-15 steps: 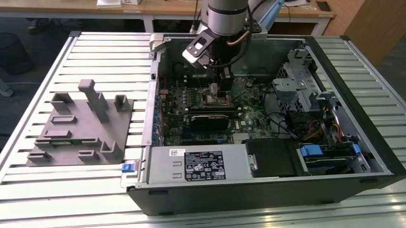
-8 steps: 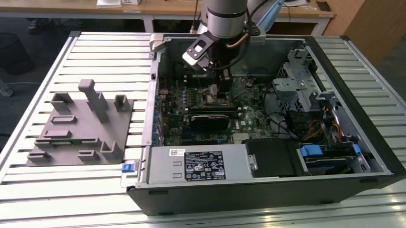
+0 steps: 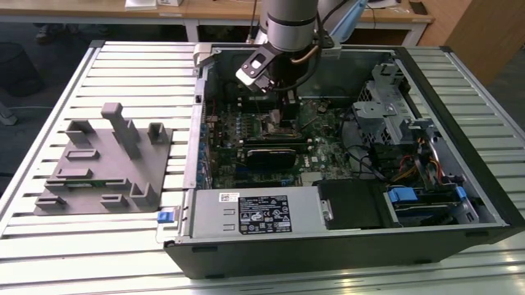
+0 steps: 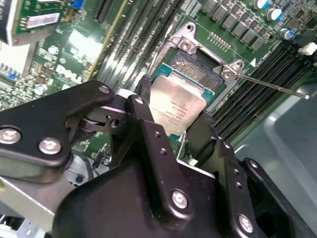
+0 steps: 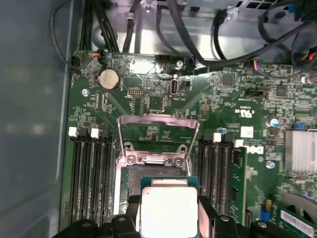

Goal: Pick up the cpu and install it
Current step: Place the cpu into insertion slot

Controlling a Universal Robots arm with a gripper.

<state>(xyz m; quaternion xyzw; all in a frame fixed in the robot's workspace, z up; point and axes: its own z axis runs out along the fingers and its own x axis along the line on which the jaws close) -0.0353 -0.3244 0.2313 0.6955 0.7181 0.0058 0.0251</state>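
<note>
Gripper pinching cpu by two opposite edges, chip just above open black socket, metal load frame raised, in the exterior view arm at twelve o'clock of computer case, grey holder at nine o'clock beside it

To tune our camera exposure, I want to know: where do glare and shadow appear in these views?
First wrist view: the metal top of the cpu reflects light and looks almost white. Second wrist view: a bright glare patch washes out part of the motherboard. Exterior view: the inside of the computer case is dimmer than the evenly lit table.
</note>
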